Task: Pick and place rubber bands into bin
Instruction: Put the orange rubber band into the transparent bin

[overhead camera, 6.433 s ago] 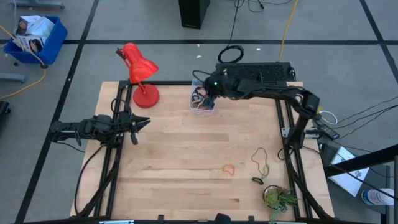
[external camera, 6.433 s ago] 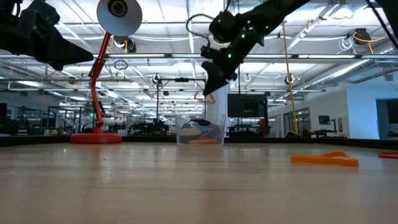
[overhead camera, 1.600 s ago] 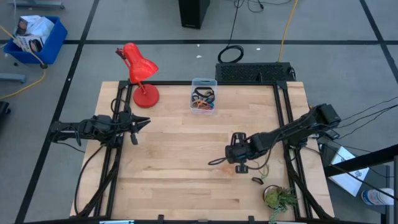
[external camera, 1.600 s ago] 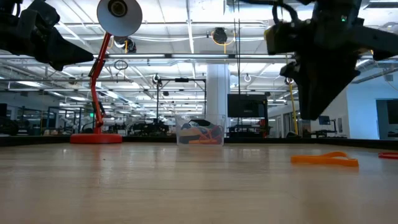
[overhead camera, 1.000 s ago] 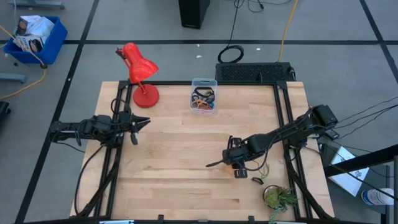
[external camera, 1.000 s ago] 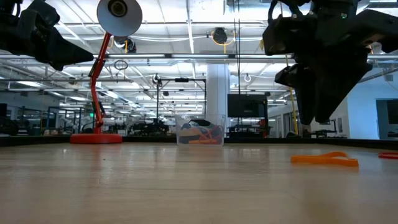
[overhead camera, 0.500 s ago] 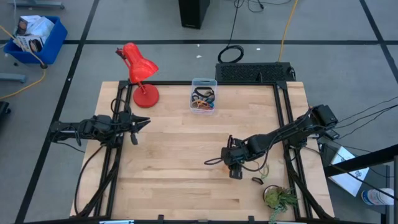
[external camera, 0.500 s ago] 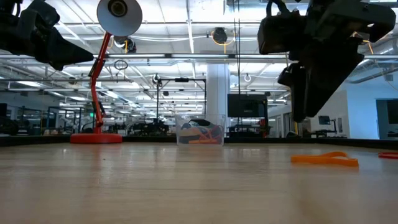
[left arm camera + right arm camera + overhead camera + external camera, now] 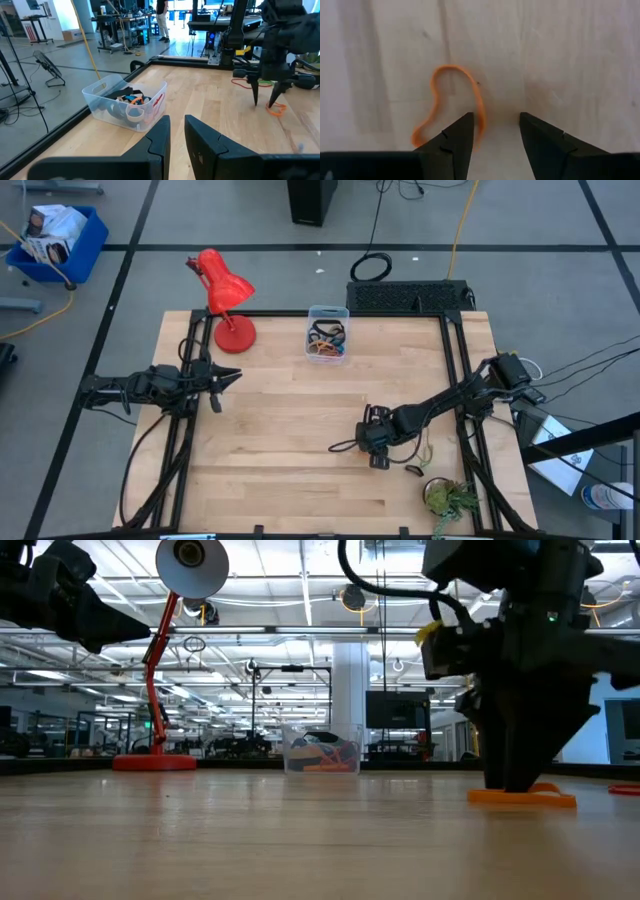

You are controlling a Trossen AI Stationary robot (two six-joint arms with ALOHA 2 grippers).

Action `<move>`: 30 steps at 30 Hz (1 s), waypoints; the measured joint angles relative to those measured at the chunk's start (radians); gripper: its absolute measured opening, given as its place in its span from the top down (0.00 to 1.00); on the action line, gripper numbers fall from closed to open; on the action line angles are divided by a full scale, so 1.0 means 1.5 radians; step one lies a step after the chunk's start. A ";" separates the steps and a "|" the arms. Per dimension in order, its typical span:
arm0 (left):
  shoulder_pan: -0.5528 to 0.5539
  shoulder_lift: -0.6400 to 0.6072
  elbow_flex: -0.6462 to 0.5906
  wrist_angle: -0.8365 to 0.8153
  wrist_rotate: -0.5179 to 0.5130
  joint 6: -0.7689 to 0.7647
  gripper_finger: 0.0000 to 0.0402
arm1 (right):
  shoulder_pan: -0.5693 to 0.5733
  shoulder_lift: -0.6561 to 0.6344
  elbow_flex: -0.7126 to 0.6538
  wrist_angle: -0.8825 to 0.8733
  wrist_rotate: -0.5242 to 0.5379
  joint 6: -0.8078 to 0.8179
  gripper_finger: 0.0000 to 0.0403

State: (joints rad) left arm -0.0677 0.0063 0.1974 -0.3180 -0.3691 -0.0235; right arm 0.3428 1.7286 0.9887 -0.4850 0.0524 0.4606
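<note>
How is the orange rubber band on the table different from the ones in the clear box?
The orange rubber band lies alone, flat on the bare wood, between the right gripper's open fingers. The rubber bands in the bin are heaped together, black and orange mixed, behind its clear walls. All are thin, floppy loops.

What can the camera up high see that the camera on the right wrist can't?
Only the high view shows the whole table, the bin with rubber bands inside, the red lamp, the waiting left gripper and a plant. Only the right wrist view shows the orange rubber band up close, one end beside an open finger. Both show the right gripper over the wooden tabletop.
</note>
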 joint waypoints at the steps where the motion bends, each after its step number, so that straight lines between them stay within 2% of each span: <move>1: 0.000 0.000 0.000 0.000 0.000 0.000 0.84 | 0.000 0.006 0.001 0.002 -0.001 0.001 0.62; 8: 0.000 0.000 0.000 0.000 0.000 0.000 0.84 | 0.000 0.026 0.002 -0.002 -0.023 -0.002 0.63; 15: 0.000 0.000 0.000 0.000 0.000 0.001 0.84 | -0.001 0.027 0.001 -0.005 -0.028 -0.007 0.78; 21: 0.000 0.000 0.000 0.000 0.000 0.001 0.84 | 0.000 0.029 0.000 0.000 -0.076 -0.051 0.91; 30: 0.000 0.000 0.000 0.000 0.000 0.001 0.84 | 0.016 0.030 0.000 0.004 -0.087 -0.076 0.98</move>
State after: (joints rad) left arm -0.0677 0.0065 0.1974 -0.3183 -0.3691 -0.0216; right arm 0.3665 1.7733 0.9882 -0.4789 -0.0784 0.3467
